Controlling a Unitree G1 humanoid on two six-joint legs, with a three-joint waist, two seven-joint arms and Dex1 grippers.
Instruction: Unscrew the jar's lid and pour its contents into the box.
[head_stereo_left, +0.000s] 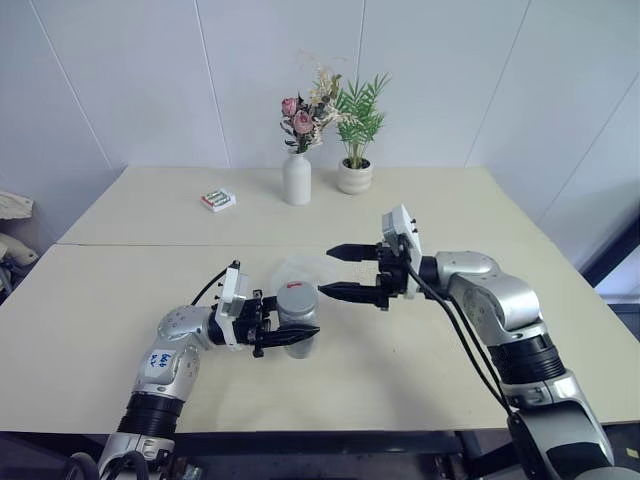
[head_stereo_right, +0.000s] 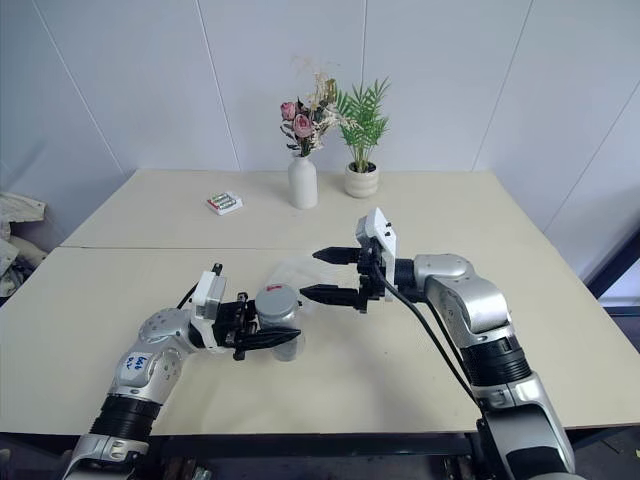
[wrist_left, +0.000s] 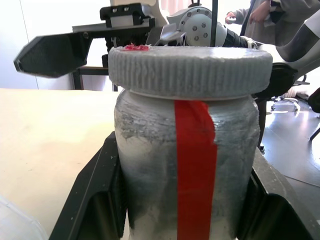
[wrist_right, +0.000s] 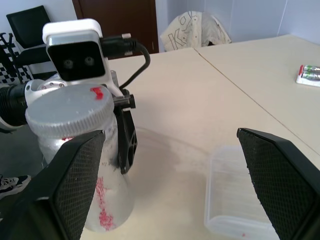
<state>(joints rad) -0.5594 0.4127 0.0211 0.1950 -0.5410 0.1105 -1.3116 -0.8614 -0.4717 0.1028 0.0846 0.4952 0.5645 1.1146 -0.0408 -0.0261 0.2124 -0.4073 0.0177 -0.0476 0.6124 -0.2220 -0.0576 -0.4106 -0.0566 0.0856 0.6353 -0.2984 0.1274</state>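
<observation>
Your left tool (head_stereo_left: 290, 338) pinches one frosted jar (head_stereo_left: 297, 318) with a red stripe, its ribbed grey lid (head_stereo_left: 296, 297) on. Your right tool (head_stereo_left: 345, 271) stands spread just beside the lid; one clear box (wrist_right: 235, 200) lies behind.

a bare test room or lab: white panelled walls (head_stereo_left: 120, 70), plain pale tables (head_stereo_left: 420, 210), office chair (wrist_right: 22, 22) behind.

Two pale beige rectangular tables (head_stereo_left: 120, 300) stood pushed together in a corner of white panelled walls (head_stereo_left: 130, 80). A dark brown door (wrist_right: 115, 22) and black chair (wrist_right: 27, 25) stood beyond.
</observation>
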